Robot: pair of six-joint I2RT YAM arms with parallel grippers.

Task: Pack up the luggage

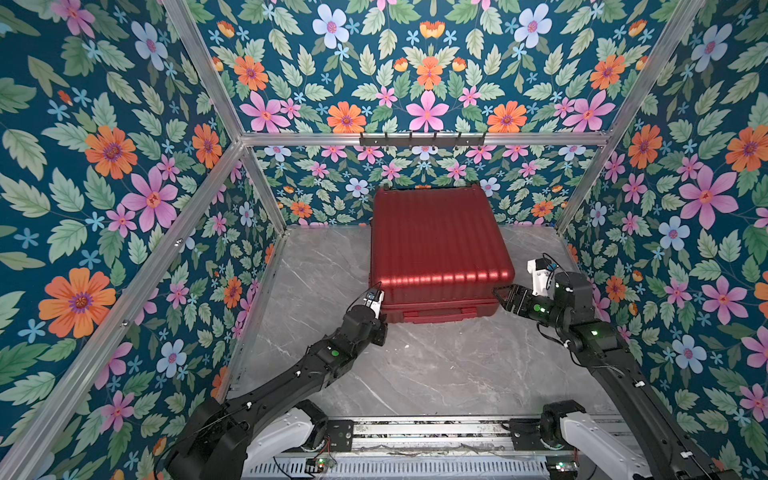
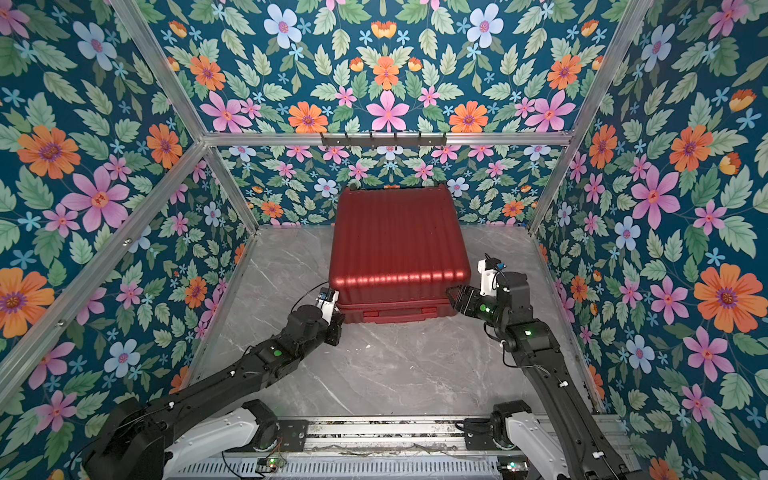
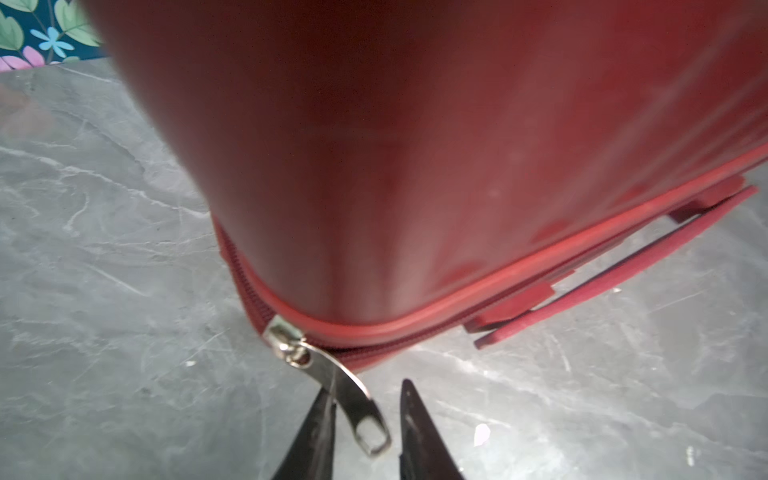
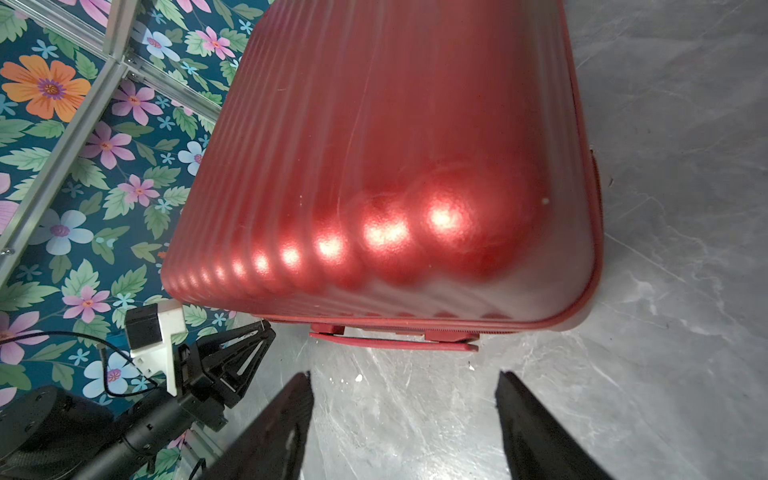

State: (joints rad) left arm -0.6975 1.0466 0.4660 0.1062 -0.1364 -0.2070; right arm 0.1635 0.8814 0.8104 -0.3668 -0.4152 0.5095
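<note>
Luggage [image 1: 440,245] lies flat and shut on the counter [image 1: 415,374], centred, its far side near the back wall. Shell: rigid, ribbed, glossy. Judged slick and far too broad for either jaw pair, and probably bulky to shift, so the shell is no place to grab. Usable holds: the metal zipper pull [image 3: 355,401] at the near left corner, and the flat carry handle [image 4: 395,343] on the near side.

Left end effector [image 3: 365,388]: jaws narrowly apart around the pull, one finger touching the tab, the other just clear, so not clamped. The tab is thin, smooth metal, hinged on its slider; judged prone to slip unless pinched squarely.

Right end effector [image 4: 404,374]: part open, empty, just beside the near right corner
</note>
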